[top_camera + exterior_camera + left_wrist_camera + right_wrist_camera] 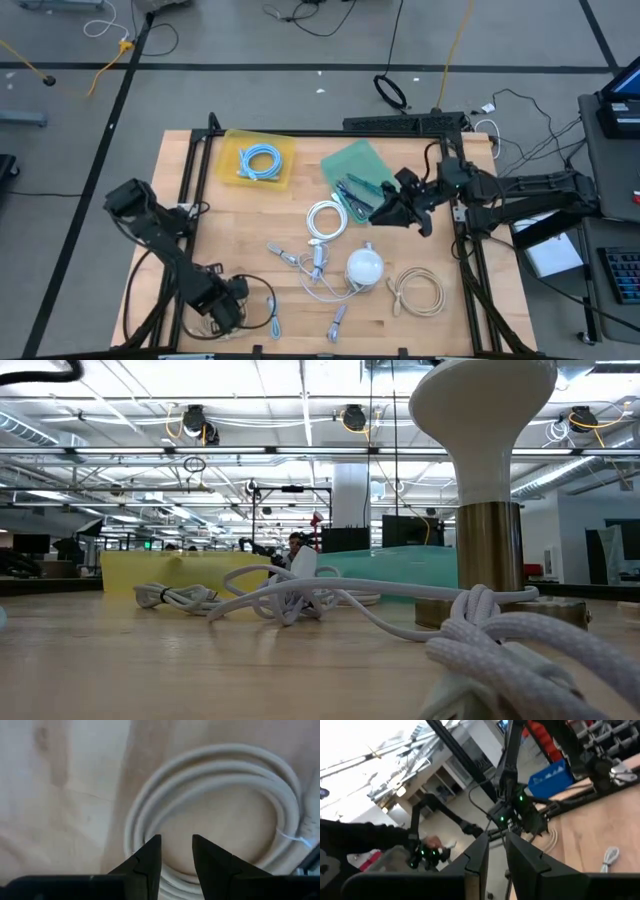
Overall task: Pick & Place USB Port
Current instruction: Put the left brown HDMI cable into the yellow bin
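Observation:
Small grey USB pieces on short white leads lie on the wooden table [180, 180]: one [285, 252] left of centre, one [318, 262] beside it and one [337, 322] near the near edge. My left gripper [228, 305] [176, 842] is at the near-left corner, open by a small gap. It points down over a pale cable coil [215, 775] [255, 298] with its tips above the coil's ring. My right gripper [392, 210] [496, 842] is raised beside the green tray [355, 165], pointing toward the table's left. It is open by a narrow gap, with nothing between the fingers.
A yellow tray [262, 160] holds a light-blue cable. Dark items [350, 190] lie in the green tray. A white coil [325, 220], a white domed lamp [365, 265] [485, 480] and a beige coil [420, 292] crowd the table's middle and near right. Bare wood shows at the left.

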You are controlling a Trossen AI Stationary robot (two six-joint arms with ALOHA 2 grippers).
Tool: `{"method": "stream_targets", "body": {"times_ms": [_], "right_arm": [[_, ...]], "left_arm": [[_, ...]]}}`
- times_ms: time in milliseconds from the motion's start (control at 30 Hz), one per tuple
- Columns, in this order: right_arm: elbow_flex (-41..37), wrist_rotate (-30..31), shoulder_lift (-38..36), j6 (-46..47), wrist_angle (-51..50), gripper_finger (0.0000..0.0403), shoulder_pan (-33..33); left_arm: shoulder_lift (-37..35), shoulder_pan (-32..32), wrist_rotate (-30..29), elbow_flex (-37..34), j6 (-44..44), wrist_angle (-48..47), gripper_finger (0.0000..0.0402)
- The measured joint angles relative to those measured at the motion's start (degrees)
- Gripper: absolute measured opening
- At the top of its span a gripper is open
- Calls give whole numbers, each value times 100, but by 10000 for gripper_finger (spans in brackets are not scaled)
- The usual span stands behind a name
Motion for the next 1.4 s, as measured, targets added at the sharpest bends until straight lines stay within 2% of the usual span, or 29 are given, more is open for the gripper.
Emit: {"method": "stream_targets", "body": {"times_ms": [300, 500, 633, 700, 800, 833, 967, 1167, 1267, 1400], "right_arm": [[0, 184, -11, -191, -121, 61, 93], [0, 180, -22, -75, -119, 61, 107], [0, 214, -22, 4, -113, 61, 107], [0, 307, -22, 12, -115, 61, 107], [0, 340, -22, 30, -106, 61, 107], [0, 347, -22, 30, -75, 61, 104], [0, 473, -23, 26, -25, 61, 107], [0, 482, -22, 10, -32, 61, 120], [0, 486, -22, -1, -30, 61, 178], [0, 489, -20, -13, -41, 61, 288]], "left_arm": [[134, 56, -572, 2, 297, -105, 113], [656, 73, -422, 31, 732, 131, 114], [942, 171, -158, 45, 658, 242, 113], [972, 246, -54, 41, 442, 303, 101], [921, 388, -5, 26, 178, 347, 35], [894, 429, -3, 17, 134, 348, 25], [731, 674, -34, 5, -383, 356, 24], [-139, 1023, -1375, 12, -1696, -203, 10], [-814, 1128, -1856, 109, -2260, -1111, 10], [-1704, 1331, -2773, 540, -3123, -2596, 10]]}}
